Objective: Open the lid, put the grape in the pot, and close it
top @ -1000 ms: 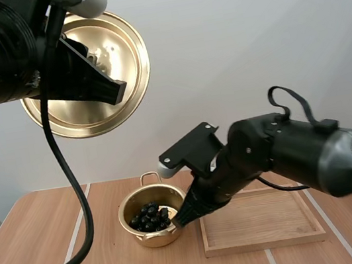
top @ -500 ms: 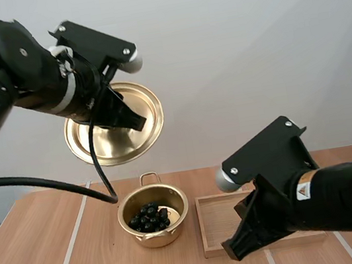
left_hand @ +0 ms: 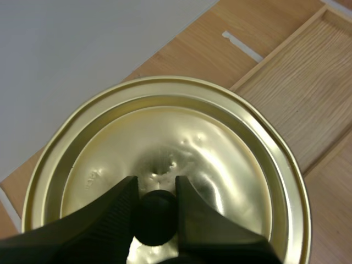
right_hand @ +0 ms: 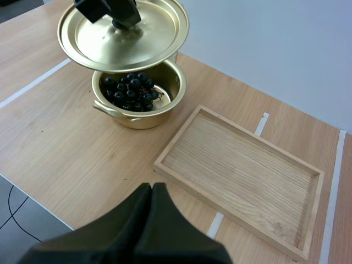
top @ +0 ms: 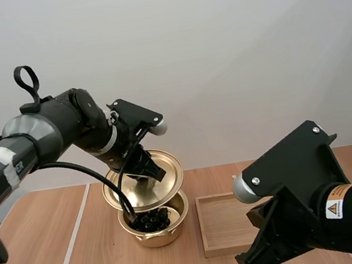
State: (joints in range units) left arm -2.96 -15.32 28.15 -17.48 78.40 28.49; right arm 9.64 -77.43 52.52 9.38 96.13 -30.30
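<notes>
Two fingers of our right gripper (right_hand: pixel 151 190) lie pressed together, empty, near the table's (right_hand: pixel 55 143) front edge, with bare wood between them and the tray (right_hand: pixel 236 165). Beyond, the grapes (right_hand: pixel 132 91) sit inside the pot (right_hand: pixel 137 118). Our left gripper (left_hand: pixel 155 184), arm reaching down, pinches the knob (left_hand: pixel 157 217) of the lid (right_hand: pixel 110 44), tilted just above the pot.

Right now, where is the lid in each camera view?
High view: lid tilted just above the pot, held by the left end effector.
Left wrist view: lid's knob pinched in the left end effector, tray beside it.
Right wrist view: lid over the pot of grapes, beside the tray.
Shared landmark: the wooden tray.
</notes>
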